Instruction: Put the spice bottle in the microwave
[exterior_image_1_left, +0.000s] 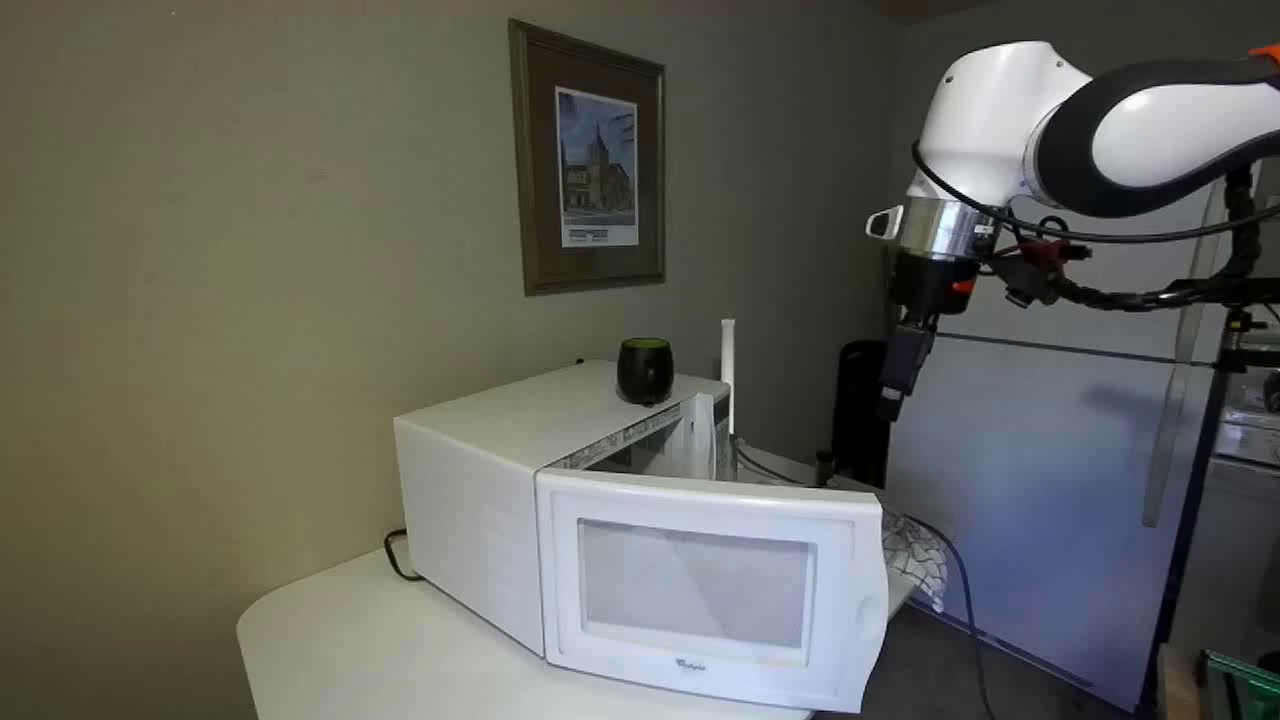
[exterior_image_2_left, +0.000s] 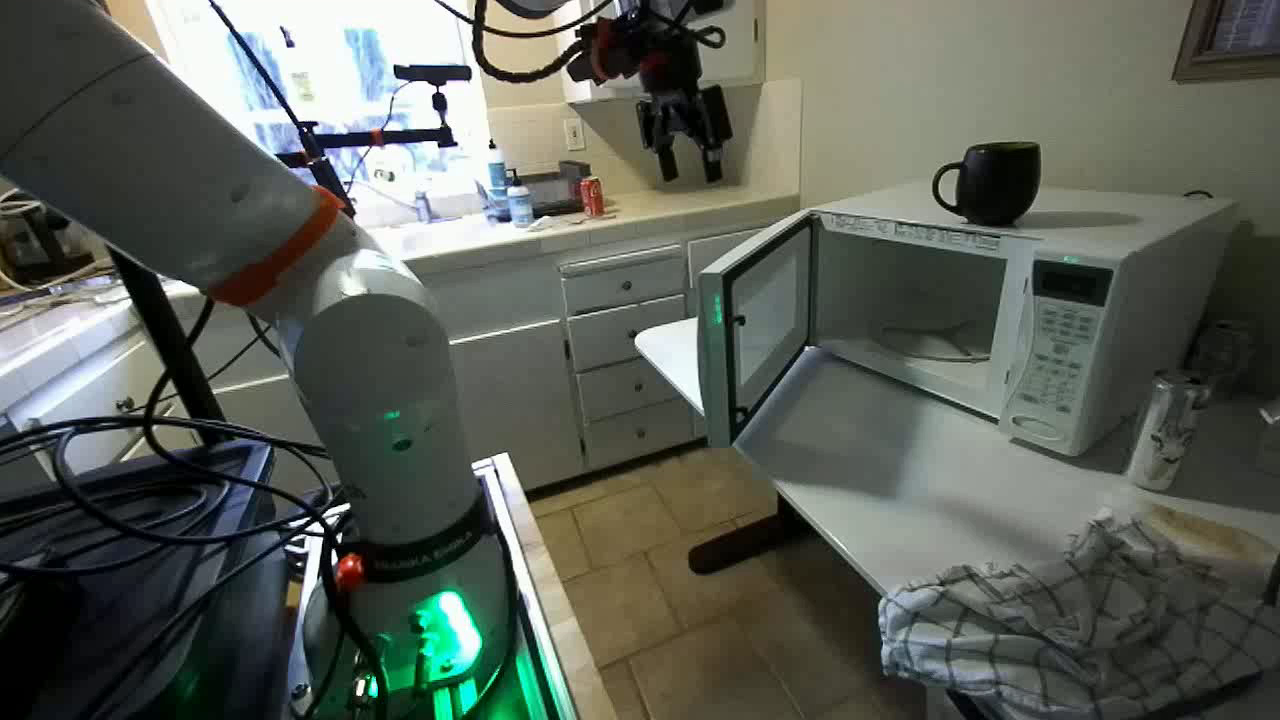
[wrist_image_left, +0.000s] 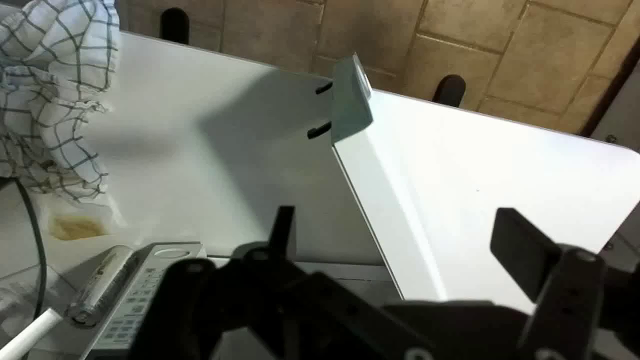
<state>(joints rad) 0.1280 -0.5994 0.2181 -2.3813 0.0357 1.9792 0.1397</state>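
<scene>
Faintly, "Whirlpool" marks the microwave (exterior_image_1_left: 640, 555), "FRANKA EMIKA" the arm (exterior_image_2_left: 375, 370).

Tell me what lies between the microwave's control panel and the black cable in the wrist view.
A silver drink can: the wrist view shows it between the microwave's control panel and the black cable, nearer the panel.

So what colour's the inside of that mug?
Green; the black mug's inside shows best in an exterior view.
</scene>
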